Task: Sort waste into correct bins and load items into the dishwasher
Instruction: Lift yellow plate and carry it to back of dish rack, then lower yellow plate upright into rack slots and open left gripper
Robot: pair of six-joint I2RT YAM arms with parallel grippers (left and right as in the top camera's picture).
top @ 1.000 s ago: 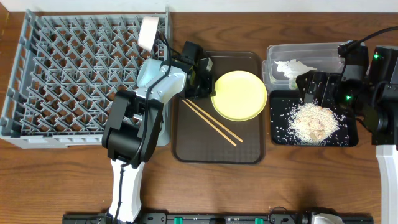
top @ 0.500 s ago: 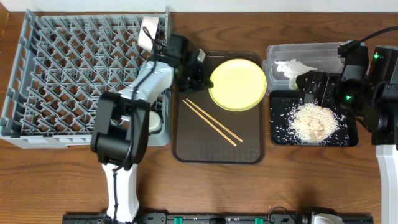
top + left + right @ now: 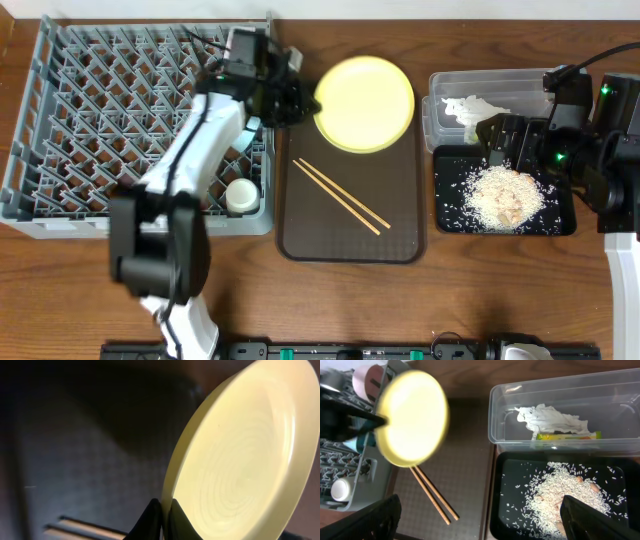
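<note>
- Plate [image 3: 364,103], round and yellow, hangs tilted over the far end of the brown serving tray [image 3: 350,238]. The left pincer [image 3: 163,510] is clamped on its rim, an edge grip that suits slotting it upright between pegs.
- Dish rack [image 3: 100,120] stands just left of the plate, with a small white cup [image 3: 240,195] in its near corner.
- Chopsticks [image 3: 341,196] lie on the serving tray, not yet loaded.
- Right pincer [image 3: 503,140] hovers over the bins, fingers spread wide and empty, likely parked clear of the left arm.
- Napkin [image 3: 550,417] and wrapper [image 3: 568,436] sit in the clear tub [image 3: 490,80] and rice [image 3: 503,195] lies in the black tray [image 3: 565,222], so the waste looks sorted.
</note>
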